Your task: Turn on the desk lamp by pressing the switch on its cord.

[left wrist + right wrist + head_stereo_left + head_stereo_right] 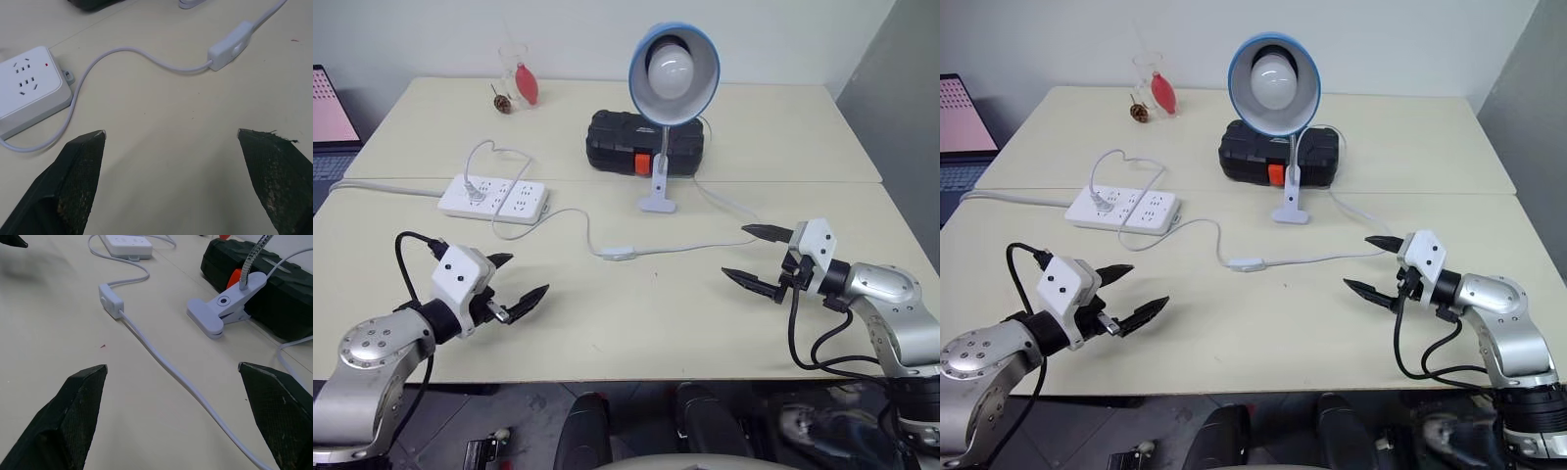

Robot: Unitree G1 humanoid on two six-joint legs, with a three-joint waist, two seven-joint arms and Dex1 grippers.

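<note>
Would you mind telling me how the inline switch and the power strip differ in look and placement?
The switch is a small, narrow oblong, while the power strip is a wide block with several sockets. The switch sits in line on the thin cord, which leaves it at both ends; the power strip has a plug in one socket. The switch lies nearer the table's front edge, between the two grippers; the strip lies farther back, to the left. Both are white and rest flat on the table.

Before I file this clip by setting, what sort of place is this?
Probably an office or lab workspace: two cream desks pushed together, a white multi-socket power strip, a black plastic tool case, and a laptop screen at the edge.
</note>
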